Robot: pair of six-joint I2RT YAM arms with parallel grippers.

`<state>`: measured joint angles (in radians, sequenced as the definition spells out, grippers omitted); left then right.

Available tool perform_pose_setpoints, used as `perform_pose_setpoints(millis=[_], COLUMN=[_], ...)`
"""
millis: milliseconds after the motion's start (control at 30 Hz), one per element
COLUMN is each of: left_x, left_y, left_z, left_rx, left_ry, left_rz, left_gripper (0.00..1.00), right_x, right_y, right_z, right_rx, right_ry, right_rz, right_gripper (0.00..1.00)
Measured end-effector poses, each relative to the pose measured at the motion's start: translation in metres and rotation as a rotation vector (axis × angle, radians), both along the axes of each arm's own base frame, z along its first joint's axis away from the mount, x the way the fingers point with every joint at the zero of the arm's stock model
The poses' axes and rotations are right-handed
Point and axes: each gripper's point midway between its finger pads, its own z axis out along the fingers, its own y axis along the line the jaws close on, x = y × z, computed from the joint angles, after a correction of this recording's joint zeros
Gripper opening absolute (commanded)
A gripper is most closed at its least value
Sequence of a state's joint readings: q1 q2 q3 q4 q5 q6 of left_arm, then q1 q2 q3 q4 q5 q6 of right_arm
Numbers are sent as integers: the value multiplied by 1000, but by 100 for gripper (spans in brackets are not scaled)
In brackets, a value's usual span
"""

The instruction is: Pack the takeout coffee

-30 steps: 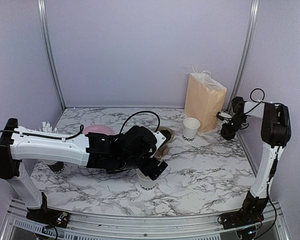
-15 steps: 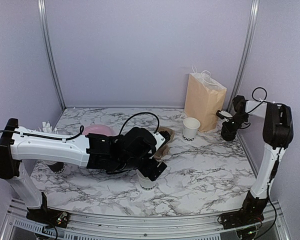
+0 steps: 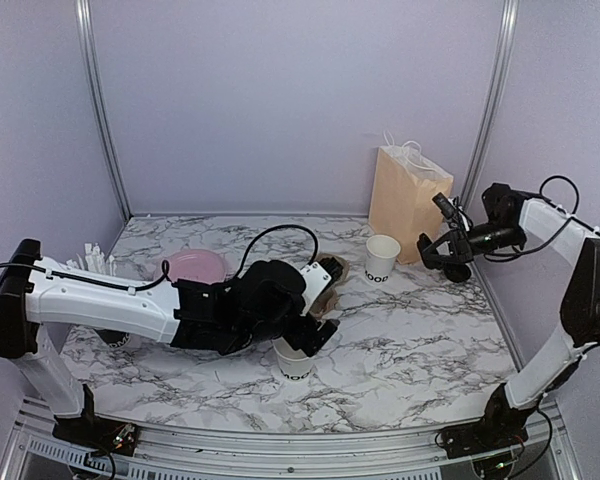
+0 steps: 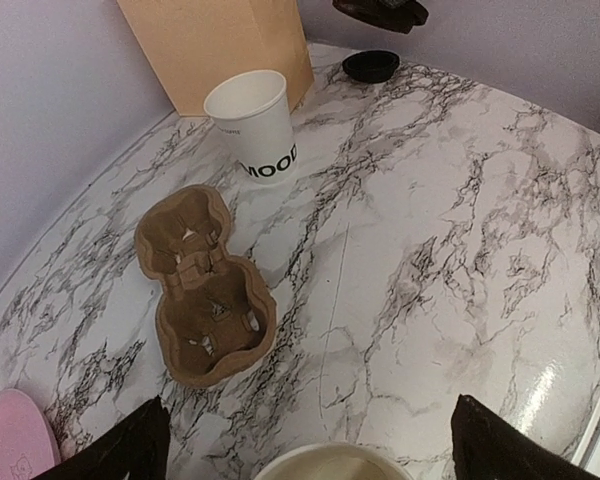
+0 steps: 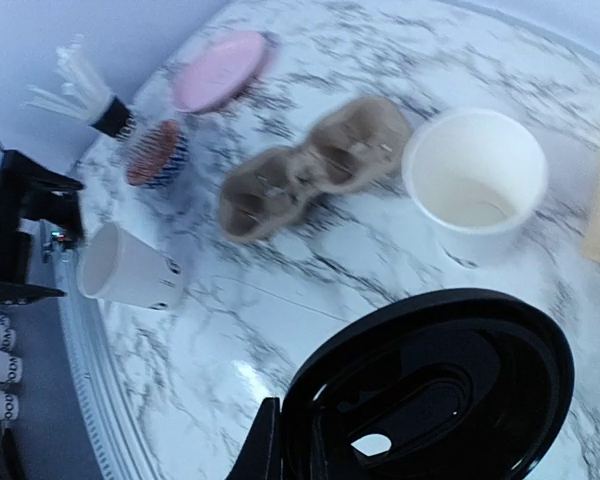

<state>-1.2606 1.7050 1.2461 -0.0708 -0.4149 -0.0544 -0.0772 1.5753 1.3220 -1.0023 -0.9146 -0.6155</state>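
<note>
— Where do your cups stand?

— One open cup (image 3: pixel 382 258) sits beside the paper bag (image 3: pixel 408 203); your left gripper (image 3: pixel 302 338) is spread open above the near cup (image 3: pixel 293 362).

— And the risk?

— Your right gripper (image 3: pixel 438 252) pinches a black lid (image 5: pixel 435 388) — come down tilted and you'll tip that unlidded cup.

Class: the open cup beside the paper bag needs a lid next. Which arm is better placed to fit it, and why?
Right. The right pincer already holds a black lid close to that open cup, while the left pincer is empty above the near cup.
</note>
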Motion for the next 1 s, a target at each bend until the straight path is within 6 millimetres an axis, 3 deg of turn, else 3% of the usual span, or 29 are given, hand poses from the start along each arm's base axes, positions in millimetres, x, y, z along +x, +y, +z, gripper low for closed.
perform_pose_setpoints(millis=[100, 200, 400, 500, 733, 1000], left_x=[1, 2, 6, 6, 5, 7], left_y=[-1, -11, -46, -63, -85, -86], left_z=[7, 27, 102, 118, 112, 122], left_rx=[-64, -123, -330, -398, -459, -542], left_ry=[-97, -200, -373, -409, -394, -367], left_rz=[-40, -94, -151, -184, -234, -263], left_gripper=[99, 99, 99, 99, 98, 88], right_x=[-30, -61, -100, -119, -145, -148], right_y=[40, 73, 110, 127, 139, 138], right_z=[28, 55, 88, 102, 121, 124], right_rx=[182, 346, 533, 569, 603, 609], right_ry=[-9, -6, -5, -21, -51, -63], right_rz=[167, 315, 477, 562, 643, 649], right_gripper=[6, 6, 6, 6, 6, 7])
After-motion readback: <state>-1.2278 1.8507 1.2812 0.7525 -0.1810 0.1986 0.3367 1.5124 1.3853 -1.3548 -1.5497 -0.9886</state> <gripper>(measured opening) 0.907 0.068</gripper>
